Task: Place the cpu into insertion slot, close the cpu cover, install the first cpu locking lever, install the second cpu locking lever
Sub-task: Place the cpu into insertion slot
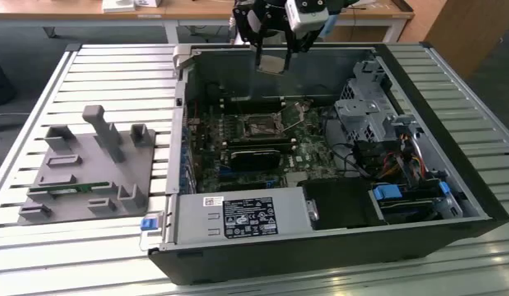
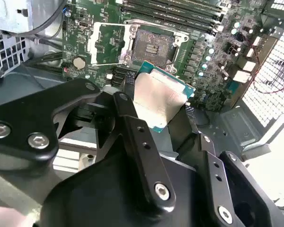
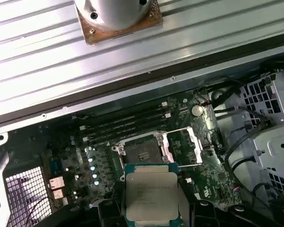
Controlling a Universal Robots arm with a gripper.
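While hanging near the far wall of the open computer case [image 1: 320, 246], the gripper [image 1: 273, 61] is pinching the cpu [image 1: 271, 64] by two opposite edges, its fingers [image 2: 132, 125] closed only to the chip's width. In the second wrist view the cpu [image 2: 158, 97] is showing a dull silver-grey square face with a thin green border, tilted in the air.

At the exterior view's left, a grey fixture block [image 1: 89, 166] is sitting on the slatted bench [image 1: 114, 68], close beside the case. Toward the middle, the insertion slot [image 1: 258, 126] is lying bare on the motherboard [image 1: 312, 157], its dark centre ringed by metal, with open air between it and the chip. In both wrist views the cpu cover [image 2: 104, 42] [image 3: 183, 144] is lying swung open just beside the slot, and long memory slots [image 2: 180, 12] are running along another edge. At the exterior view's right, a metal drive cage [image 1: 365, 117] and cables [image 1: 394, 163] are crowding the case.
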